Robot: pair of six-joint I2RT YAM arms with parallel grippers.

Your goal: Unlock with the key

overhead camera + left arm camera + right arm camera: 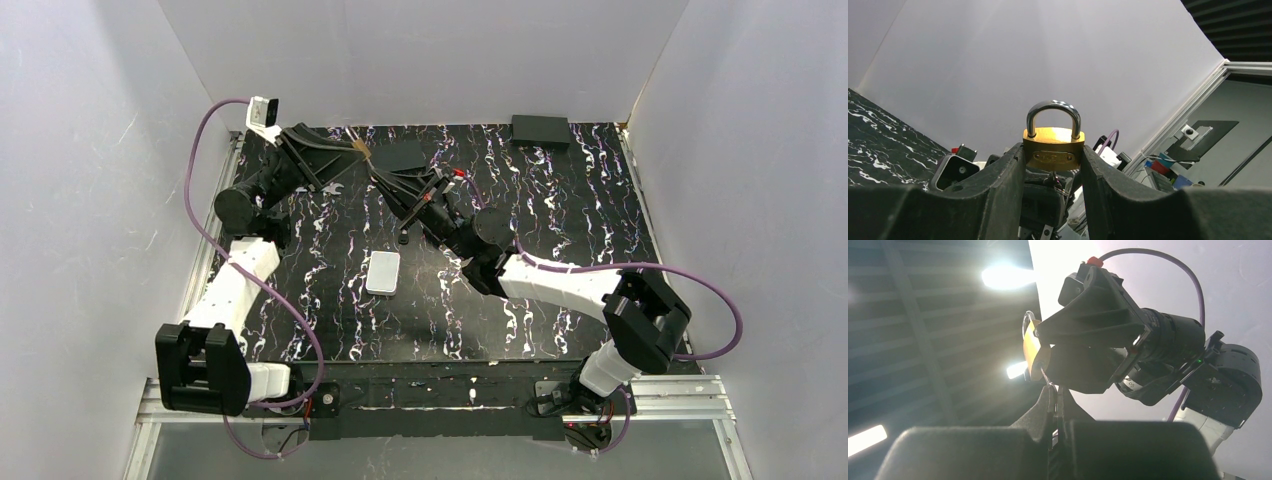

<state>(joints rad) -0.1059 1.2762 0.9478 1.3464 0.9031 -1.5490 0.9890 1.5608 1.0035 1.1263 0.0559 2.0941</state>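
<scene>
While the left claw reaches toward the upper middle of the overhead frame, it is clenched on a brass padlock, its two black fingers pressing the lock's side faces. In the left wrist view the padlock sits upright at centre frame, with its silver shackle arching above the body, both legs seated. The right claw comes up from the lower middle of its own wrist view, fingertips drawn nearly together just below the lock. A thin sliver of metal, the key, runs from those fingertips up to the underside of the padlock. Its head is hidden between the pads, so the right claw is clenched on the key. How far the blade sits in the lock cannot be told.

Both claws meet in the air over the far part of the black marbled table. A flat white case lies at mid-table, and a black box rests near the upper right corner.
</scene>
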